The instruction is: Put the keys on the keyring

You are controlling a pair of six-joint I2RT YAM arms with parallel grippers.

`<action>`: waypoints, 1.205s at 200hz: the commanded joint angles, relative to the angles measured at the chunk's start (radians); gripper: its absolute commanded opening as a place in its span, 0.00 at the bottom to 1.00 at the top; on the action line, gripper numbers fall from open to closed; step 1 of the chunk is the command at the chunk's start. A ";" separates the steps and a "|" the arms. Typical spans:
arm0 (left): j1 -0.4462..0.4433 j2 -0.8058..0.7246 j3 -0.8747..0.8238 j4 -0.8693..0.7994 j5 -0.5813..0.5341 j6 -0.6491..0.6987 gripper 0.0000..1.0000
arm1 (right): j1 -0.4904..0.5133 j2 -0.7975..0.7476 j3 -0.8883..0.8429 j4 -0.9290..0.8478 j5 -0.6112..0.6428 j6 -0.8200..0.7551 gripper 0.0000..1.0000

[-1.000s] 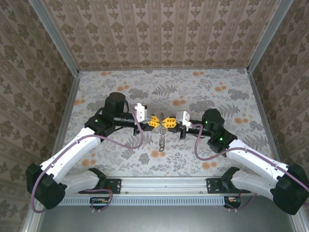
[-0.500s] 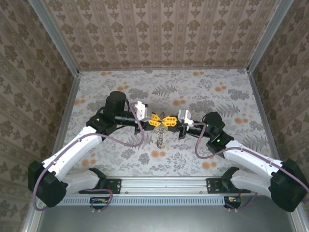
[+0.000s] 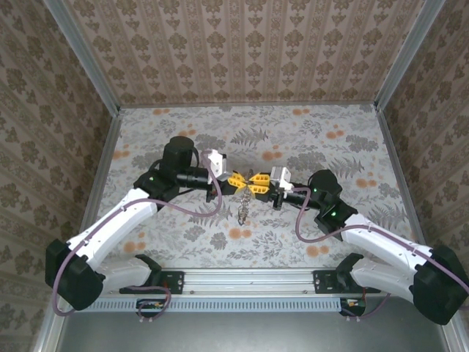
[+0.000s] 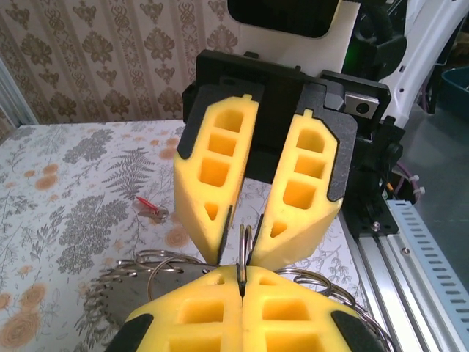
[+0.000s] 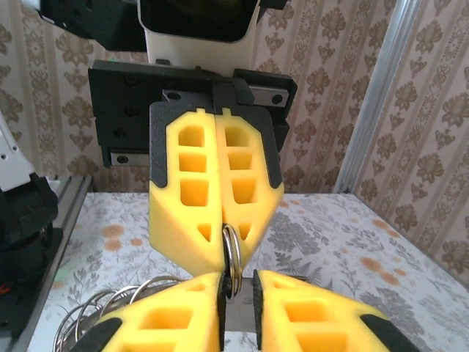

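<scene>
Floral table (image 3: 330,147), enclosed by wallpapered walls (image 3: 242,51). Keyring (image 5: 231,258) was clamped in the closed left gripper (image 5: 223,238); right gripper (image 4: 244,246) was held slightly apart around it. Keys (image 3: 242,213) were seen hanging beneath both.

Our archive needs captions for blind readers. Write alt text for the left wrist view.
The left gripper, shut, pinches the thin metal keyring between its yellow fingers. The right gripper faces it with jaws slightly parted around the same ring. Grey keys fan out at lower left, over a floral-patterned table.
</scene>
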 commanded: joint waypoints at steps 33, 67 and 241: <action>-0.001 -0.061 -0.010 -0.057 -0.091 0.123 0.00 | -0.013 -0.074 0.070 -0.303 0.091 -0.134 0.42; 0.028 -0.083 -0.050 -0.036 -0.149 0.121 0.00 | -0.118 -0.105 0.141 -0.498 0.335 0.054 0.63; 0.142 -0.016 -0.119 0.037 -0.109 0.042 0.00 | -0.592 0.496 0.452 -1.297 0.656 0.765 0.45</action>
